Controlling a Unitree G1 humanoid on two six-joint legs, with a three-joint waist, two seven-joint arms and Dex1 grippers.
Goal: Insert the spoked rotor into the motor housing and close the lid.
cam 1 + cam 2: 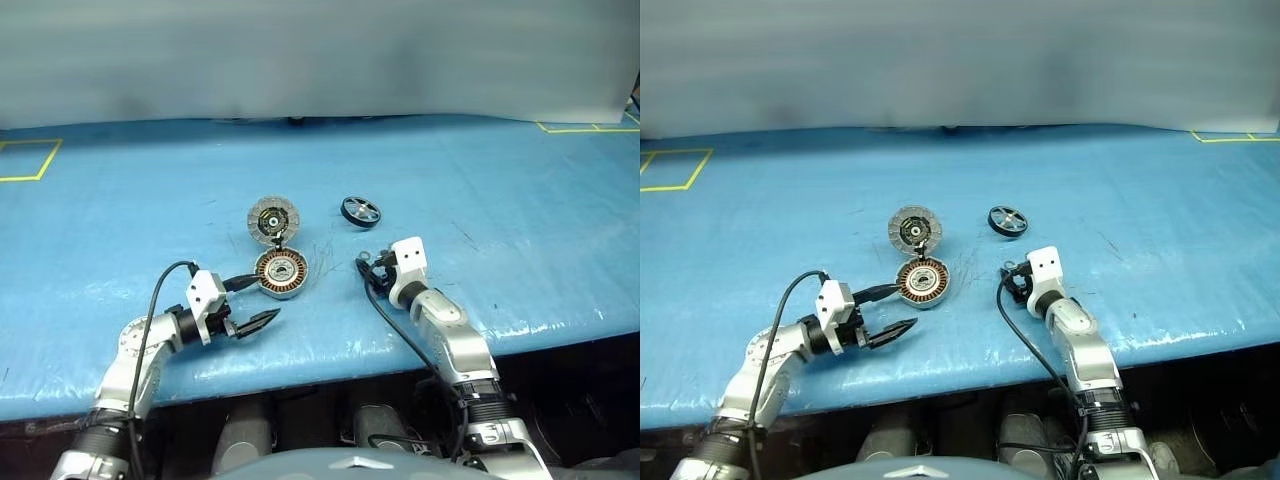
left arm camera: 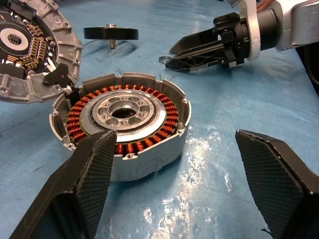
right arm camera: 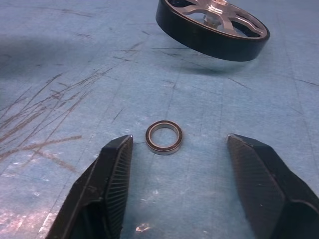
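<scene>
The motor housing (image 1: 281, 272) sits on the blue mat with its copper windings (image 2: 164, 115) facing up. The lid (image 1: 273, 220) lies just behind it, inner side up and tilted against its rim. The spoked rotor (image 1: 360, 211) rests to the right of the lid, apart from both. My left gripper (image 1: 252, 300) is open, low at the housing's near left side, and its fingertips (image 2: 94, 169) straddle the front of the housing without touching it. My right gripper (image 3: 179, 169) is open, with a tiny metal ring (image 3: 164, 137) lying loose just ahead of its tips and the rotor (image 3: 212, 27) beyond.
The blue mat's (image 1: 500, 200) front edge runs just behind both wrists. A grey wall (image 1: 320, 50) closes the far side. Yellow tape marks (image 1: 25, 160) sit at the far left and far right corners. Scratches mark the mat between the housing and the ring.
</scene>
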